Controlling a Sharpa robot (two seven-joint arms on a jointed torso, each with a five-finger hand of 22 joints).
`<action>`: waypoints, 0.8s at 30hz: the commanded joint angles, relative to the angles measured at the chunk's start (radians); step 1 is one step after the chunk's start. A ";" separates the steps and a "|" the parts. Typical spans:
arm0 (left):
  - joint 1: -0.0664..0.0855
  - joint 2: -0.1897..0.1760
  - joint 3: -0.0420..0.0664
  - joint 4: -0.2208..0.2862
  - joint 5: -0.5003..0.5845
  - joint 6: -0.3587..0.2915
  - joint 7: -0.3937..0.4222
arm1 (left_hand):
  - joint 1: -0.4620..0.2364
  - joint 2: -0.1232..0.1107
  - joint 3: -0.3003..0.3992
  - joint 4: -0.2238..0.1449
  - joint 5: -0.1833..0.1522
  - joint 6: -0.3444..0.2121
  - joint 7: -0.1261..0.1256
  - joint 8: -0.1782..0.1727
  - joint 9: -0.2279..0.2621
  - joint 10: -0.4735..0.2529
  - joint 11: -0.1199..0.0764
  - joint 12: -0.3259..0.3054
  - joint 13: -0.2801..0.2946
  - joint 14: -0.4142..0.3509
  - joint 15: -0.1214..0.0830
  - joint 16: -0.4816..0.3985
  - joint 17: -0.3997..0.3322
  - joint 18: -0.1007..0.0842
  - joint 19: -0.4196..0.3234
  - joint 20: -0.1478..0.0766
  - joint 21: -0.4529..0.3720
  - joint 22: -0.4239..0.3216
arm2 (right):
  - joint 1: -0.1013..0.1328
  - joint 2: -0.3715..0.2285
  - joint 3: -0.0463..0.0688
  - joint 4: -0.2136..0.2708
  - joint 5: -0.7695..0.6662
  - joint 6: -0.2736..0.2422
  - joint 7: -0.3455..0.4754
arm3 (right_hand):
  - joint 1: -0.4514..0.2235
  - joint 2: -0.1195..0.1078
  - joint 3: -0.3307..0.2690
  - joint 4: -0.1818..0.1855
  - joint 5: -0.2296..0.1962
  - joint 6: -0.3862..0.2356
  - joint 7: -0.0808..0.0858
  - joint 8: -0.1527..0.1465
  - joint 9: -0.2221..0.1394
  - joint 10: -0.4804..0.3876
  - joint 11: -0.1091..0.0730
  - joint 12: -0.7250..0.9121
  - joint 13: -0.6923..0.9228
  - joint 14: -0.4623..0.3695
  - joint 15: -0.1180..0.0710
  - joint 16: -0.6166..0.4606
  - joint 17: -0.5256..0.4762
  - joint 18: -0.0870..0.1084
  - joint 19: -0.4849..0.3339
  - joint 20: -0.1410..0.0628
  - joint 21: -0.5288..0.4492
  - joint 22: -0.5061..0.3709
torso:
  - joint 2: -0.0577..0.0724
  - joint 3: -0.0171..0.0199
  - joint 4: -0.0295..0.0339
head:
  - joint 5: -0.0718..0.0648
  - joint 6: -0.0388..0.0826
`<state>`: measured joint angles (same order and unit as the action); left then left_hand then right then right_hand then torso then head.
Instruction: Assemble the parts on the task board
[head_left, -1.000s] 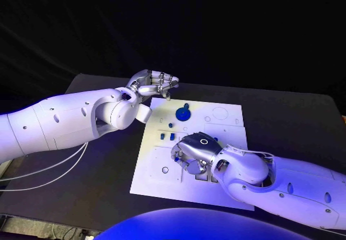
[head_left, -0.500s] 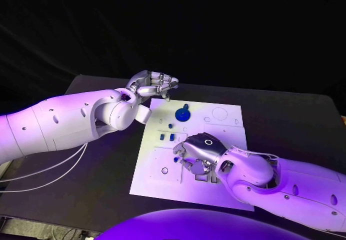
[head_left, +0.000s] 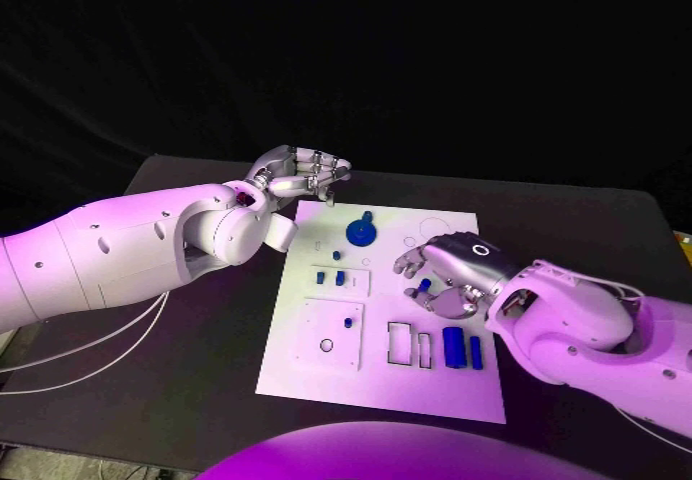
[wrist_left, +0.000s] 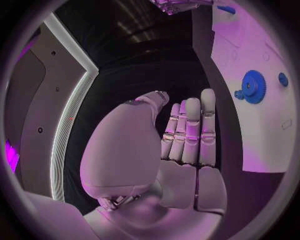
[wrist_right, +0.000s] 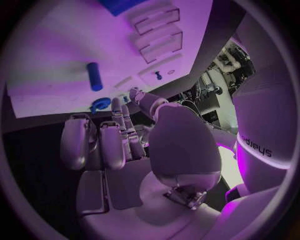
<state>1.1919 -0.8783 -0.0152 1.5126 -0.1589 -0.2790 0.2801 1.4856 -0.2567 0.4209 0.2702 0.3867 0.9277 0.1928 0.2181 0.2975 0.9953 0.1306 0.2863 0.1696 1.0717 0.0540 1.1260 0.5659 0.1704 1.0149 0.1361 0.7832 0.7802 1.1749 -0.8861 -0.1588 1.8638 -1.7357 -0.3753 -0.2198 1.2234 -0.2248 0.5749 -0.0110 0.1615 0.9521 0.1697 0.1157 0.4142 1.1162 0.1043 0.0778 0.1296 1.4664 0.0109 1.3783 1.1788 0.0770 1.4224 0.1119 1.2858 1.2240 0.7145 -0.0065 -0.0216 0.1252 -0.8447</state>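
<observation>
White plastic forms the task board (head_left: 325, 365), which lies flat in the middle of the black tabletop (head_left: 173, 345). A large blue gear (head_left: 362, 231) is seen near the board's far edge, with small blue parts (head_left: 330, 279) just below it. Two longer blue pieces (head_left: 462, 347) are seated in the slots at the board's right side, beside two outlined rectangular slots.

The right hand (head_left: 450, 270) is held over the board's right half, its fingers (head_left: 413, 264) curled inward. A small blue part (head_left: 424, 287) is seen at the fingertips, but whether it is pinched or merely lies beneath them cannot be told. In the right wrist view a blue cylinder (wrist_right: 94, 76) lies on the board beyond the fingertips.

The left hand (head_left: 299, 172) is held at the board's far left corner, its fingers (wrist_left: 190, 131) pressed together and folded toward the palm, with nothing seen in them. The gear (wrist_left: 253, 87) is also caught in the left wrist view.

Compared with a second ago, the right hand has been moved from the lower middle of the board toward its right edge, so that the slots and the two long blue pieces are uncovered. The left hand is found where it was.
</observation>
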 joint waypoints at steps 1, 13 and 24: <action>0.001 0.002 0.000 0.001 0.005 0.022 0.005 | 0.004 0.003 -0.003 -0.006 0.000 -0.004 0.004 -0.001 0.002 -0.008 0.002 0.004 0.001 -0.004 0.001 0.007 -0.001 0.013 0.000 0.008 -0.003 -0.002 | 0.022 -0.031 0.000 -0.012 0.100 0.087 0.017 | -0.011 -0.024 -0.039 0.011 0.020 -0.008 -0.004 -0.003 -0.002 -0.030 0.000 -0.001 -0.007 0.026 0.006 -0.002 -0.003 0.010 -0.015 0.003 -0.024 -0.023 | -0.001 -0.0003 -0.0005 | -0.006 0.005; 0.000 0.007 -0.001 -0.004 0.006 0.029 0.007 | 0.004 0.003 -0.003 -0.006 0.000 -0.004 0.004 -0.001 0.002 -0.008 0.002 0.004 0.001 -0.004 0.001 0.007 -0.001 0.013 0.000 0.008 -0.003 -0.002 | 0.038 -0.064 -0.001 -0.048 0.055 0.170 0.032 | 0.064 0.020 -0.303 0.061 0.049 -0.028 0.004 -0.014 -0.013 -0.105 0.008 0.053 -0.032 0.017 0.013 -0.005 -0.028 0.022 -0.032 0.009 -0.086 -0.079 | 0.001 0.0011 -0.0011 | -0.009 0.013; 0.000 0.006 -0.001 -0.005 0.006 0.030 0.007 | 0.004 0.004 -0.003 -0.006 0.000 -0.004 0.004 0.000 0.002 -0.009 0.002 0.005 0.002 -0.005 0.002 0.008 -0.001 0.013 0.000 0.009 -0.003 -0.001 | 0.023 -0.027 -0.004 -0.070 0.048 0.141 0.035 | 0.104 0.055 -0.298 0.072 0.045 -0.003 0.004 -0.007 -0.018 -0.055 0.003 0.098 -0.030 0.022 0.008 0.004 -0.019 0.011 -0.002 0.005 -0.045 -0.031 | 0.001 -0.0004 0.0012 | -0.011 0.013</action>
<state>1.1916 -0.8737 -0.0166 1.5060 -0.1583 -0.2674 0.2803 1.4856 -0.2567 0.4181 0.2674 0.3867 0.9276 0.1928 0.2181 0.2983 0.9918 0.1341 0.2863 0.1704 1.0718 0.0540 1.1302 0.5660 0.1704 1.0149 0.1361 0.7832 0.7802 1.2002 -0.9171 -0.1619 1.7971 -1.6714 -0.2404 -0.1948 1.3166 -0.1683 0.2710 0.0574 0.2073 0.9429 0.1757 0.1058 0.3977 1.0546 0.1080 0.1721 0.0983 1.4664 0.0180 1.3773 1.1558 0.0925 1.4140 0.1180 1.2361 1.1870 0.7158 -0.0058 -0.0211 0.1150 -0.8311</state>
